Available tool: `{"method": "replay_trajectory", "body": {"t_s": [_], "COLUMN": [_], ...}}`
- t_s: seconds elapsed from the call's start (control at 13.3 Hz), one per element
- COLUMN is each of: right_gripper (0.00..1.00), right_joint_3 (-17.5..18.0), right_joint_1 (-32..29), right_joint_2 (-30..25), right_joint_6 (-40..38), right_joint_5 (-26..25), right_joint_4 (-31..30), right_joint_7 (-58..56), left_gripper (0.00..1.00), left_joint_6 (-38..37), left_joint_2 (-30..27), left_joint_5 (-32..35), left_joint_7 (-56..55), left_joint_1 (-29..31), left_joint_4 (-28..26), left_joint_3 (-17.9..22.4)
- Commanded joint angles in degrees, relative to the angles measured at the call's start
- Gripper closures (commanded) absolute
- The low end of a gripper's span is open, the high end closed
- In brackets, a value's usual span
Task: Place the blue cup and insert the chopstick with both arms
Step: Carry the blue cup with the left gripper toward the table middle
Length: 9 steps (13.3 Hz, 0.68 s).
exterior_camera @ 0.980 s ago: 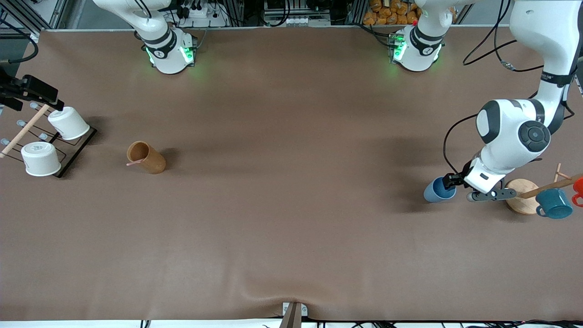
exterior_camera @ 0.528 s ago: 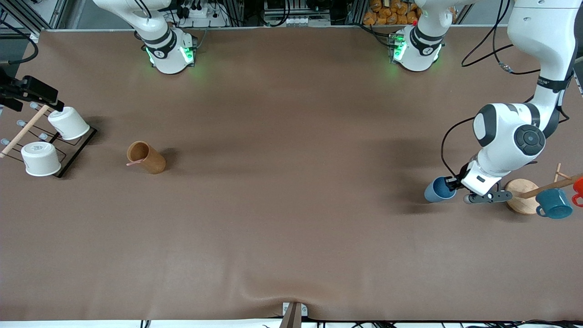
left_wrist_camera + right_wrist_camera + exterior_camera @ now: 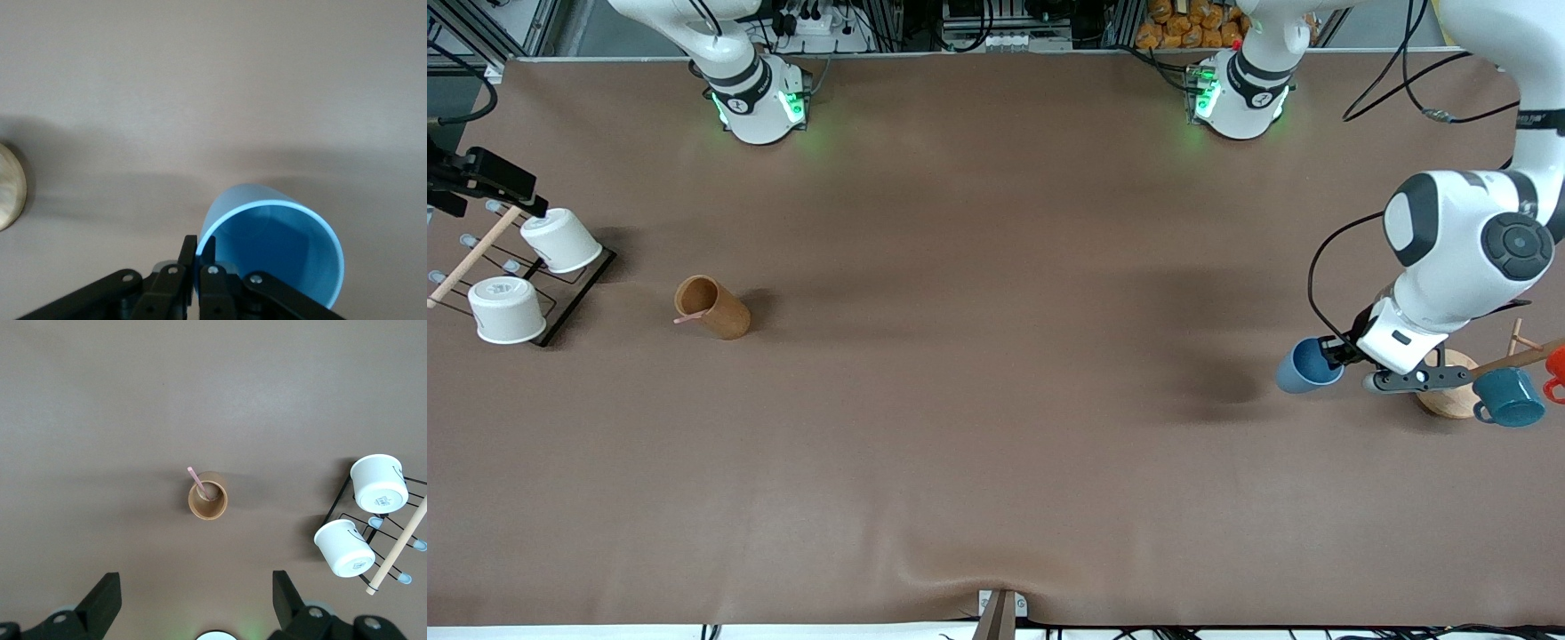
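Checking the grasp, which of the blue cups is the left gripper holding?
The light-blue handleless blue cup, pinched at its rim by the left gripper; the teal mug has a handle.

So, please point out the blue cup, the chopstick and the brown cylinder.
blue cup (image 3: 1307,365): front view, outer wall.
chopstick (image 3: 197,480): right wrist view, the shaft above the rim.
brown cylinder (image 3: 725,313): front view, side wall.

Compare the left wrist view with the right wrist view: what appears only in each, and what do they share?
Only the left wrist view shows the blue cup, its rim pinched by the left gripper, plus the edge of a round wooden base. Only the right wrist view shows the chopstick standing in the brown cylinder, two white cups on a black wire rack, and the open right gripper high over the table. Both show the bare brown table.
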Motion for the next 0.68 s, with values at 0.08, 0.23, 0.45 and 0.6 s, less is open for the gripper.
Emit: {"method": "replay_trajectory", "body": {"t_s": [0.08,0.23,0.45,0.6], "right_gripper": [0.0,0.0,0.0,0.0], "right_joint_3": [0.0,0.0,0.1,0.1], "right_joint_1": [-0.1,0.2,0.4,0.2], "right_joint_2": [0.2,-0.1,0.2,0.2], "right_joint_6": [-0.3,-0.2,-0.2,-0.1], "right_joint_5": [-1.0,-1.0,-1.0,-0.9], "right_joint_4": [0.7,0.8,0.6,0.6], "right_joint_7": [0.0,0.0,0.1,0.1], "left_gripper": [1.0,1.0,1.0,1.0], "left_joint_6": [-6.9,-9.5,-13.6,-13.7], "left_joint_2": [-0.7,-1.2,-0.3,0.5], "left_joint_5": [1.0,1.0,1.0,1.0], "left_joint_7": [-0.9,-0.9,-4.2,-11.2], "left_joint_1": [0.0,0.0,-0.3,-2.4], "left_joint_4": [5.9,8.5,13.8,14.4], "left_joint_3": [-4.6,-6.8,-11.0,-13.9]}}
